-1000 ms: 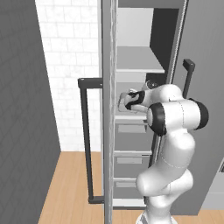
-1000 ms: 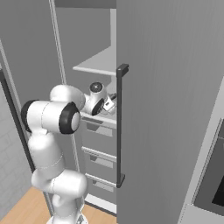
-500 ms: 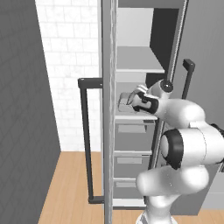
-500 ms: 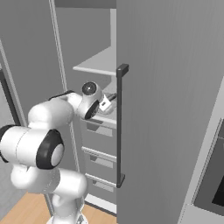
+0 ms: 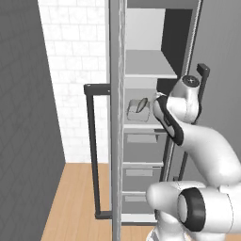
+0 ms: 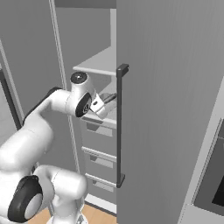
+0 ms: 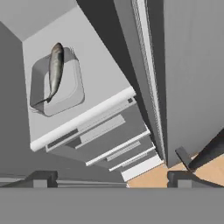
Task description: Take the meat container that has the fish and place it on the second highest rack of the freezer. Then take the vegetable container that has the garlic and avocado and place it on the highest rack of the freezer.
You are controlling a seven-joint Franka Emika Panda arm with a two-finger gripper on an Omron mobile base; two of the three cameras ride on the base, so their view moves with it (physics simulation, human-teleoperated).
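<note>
One container with the fish (image 7: 54, 70) already lies on the second highest rack (image 7: 94, 87) of the freezer (image 6: 166, 109), and the wide, empty pincer (image 7: 109, 178) just outside this rack could, I think, hit the door edge while leaving.

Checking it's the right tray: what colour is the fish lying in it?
Silver-grey with a darker back, the slim fish; clearest in the hand view.

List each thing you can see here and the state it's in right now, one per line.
freezer: door open
second highest rack: carries the fish tray
tray: resting flat, not held
fish: lying in the tray
highest rack: bare
drawers: closed
gripper: open, holding nothing
</note>
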